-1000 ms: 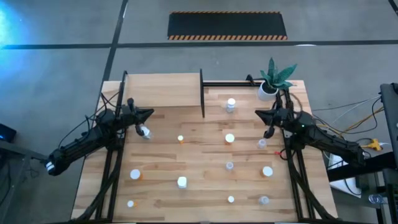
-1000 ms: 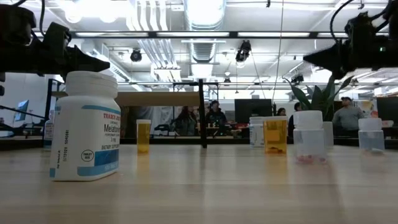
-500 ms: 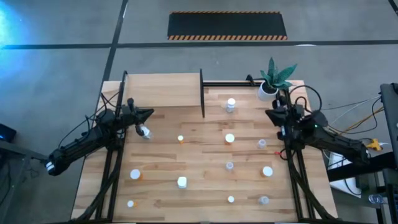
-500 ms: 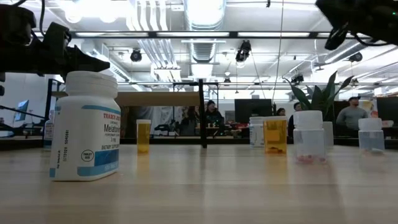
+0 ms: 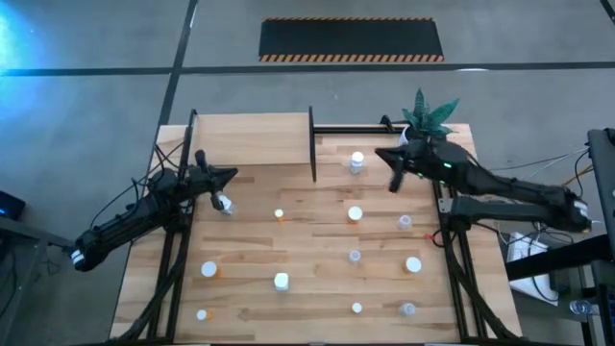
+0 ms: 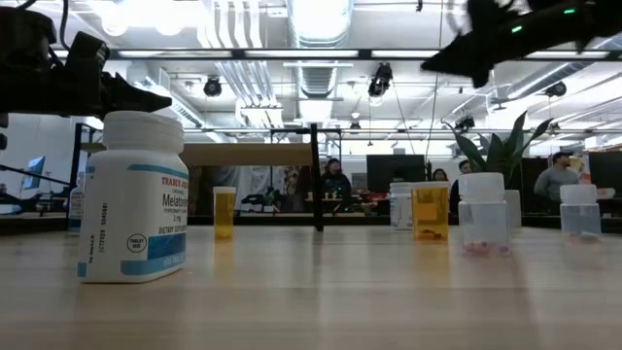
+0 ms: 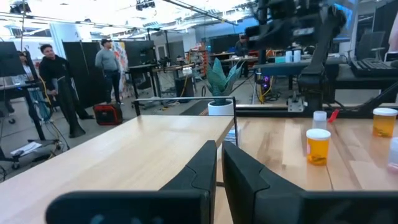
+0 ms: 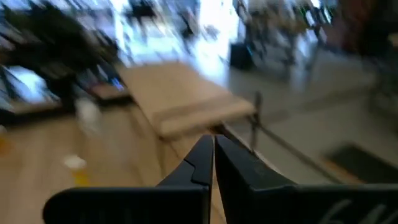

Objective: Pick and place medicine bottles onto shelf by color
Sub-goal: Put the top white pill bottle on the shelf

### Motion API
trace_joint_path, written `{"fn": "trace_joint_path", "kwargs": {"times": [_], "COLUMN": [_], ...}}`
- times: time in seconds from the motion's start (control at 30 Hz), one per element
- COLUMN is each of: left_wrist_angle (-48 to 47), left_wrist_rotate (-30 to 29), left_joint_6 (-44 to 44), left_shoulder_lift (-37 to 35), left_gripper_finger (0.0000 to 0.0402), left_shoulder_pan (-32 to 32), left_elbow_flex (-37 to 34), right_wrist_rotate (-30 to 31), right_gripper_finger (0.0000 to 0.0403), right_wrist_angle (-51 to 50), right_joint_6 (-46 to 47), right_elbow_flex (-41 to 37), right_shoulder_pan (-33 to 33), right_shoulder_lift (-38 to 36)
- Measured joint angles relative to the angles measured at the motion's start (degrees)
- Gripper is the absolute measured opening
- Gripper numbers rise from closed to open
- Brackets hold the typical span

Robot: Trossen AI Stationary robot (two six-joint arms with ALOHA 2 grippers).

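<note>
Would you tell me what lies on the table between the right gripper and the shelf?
In the high view, one white-capped bottle stands between the shut right gripper and the shelf, whose dark upright divider comes just before the board.

We look straight down on the planked wooden table (image 5: 317,259); the low view sits at tabletop height facing the room; both share the black upright divider (image 5: 312,144).

Planked table (image 5: 317,288) with scattered medicine bottles (image 5: 355,214), shelf (image 5: 252,139), plant pot (image 5: 414,140).
</note>
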Motion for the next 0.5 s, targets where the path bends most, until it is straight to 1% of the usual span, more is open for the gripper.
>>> {"fn": "trace_joint_path", "kwargs": {"times": [0.07, 0.17, 0.23, 0.33, 0.5], "left_wrist_angle": [0.1, 0.1, 0.1, 0.1, 1.0], "left_wrist_rotate": [0.0, 0.0, 0.0, 0.0, 0.1], "left_joint_6": [0.0, 0.0, 0.0, 0.0, -0.1], "left_shoulder_lift": [0.0, 0.0, 0.0, 0.0, 0.0], "left_gripper_finger": [0.0008, 0.0008, 0.0008, 0.0008, 0.0008], "left_shoulder_pan": [0.0, 0.0, 0.0, 0.0, 0.0], "left_elbow_flex": [0.0, 0.0, 0.0, 0.0, 0.0], "right_wrist_rotate": [1.5, 0.9, 0.8, 0.9, 0.7], "right_gripper_finger": [0.0009, 0.0009, 0.0009, 0.0009, 0.0009], "right_wrist_angle": [-3.2, -9.9, -11.6, -18.5, -25.4], "right_joint_6": [-1.3, -4.6, -6.8, -8.4, -10.4], "right_elbow_flex": [3.4, 7.6, 11.1, 14.0, 19.6], "right_shoulder_pan": [-0.1, -0.1, -0.3, -0.5, -0.7], "right_shoulder_lift": [4.6, 11.2, 15.0, 20.2, 25.5]}}
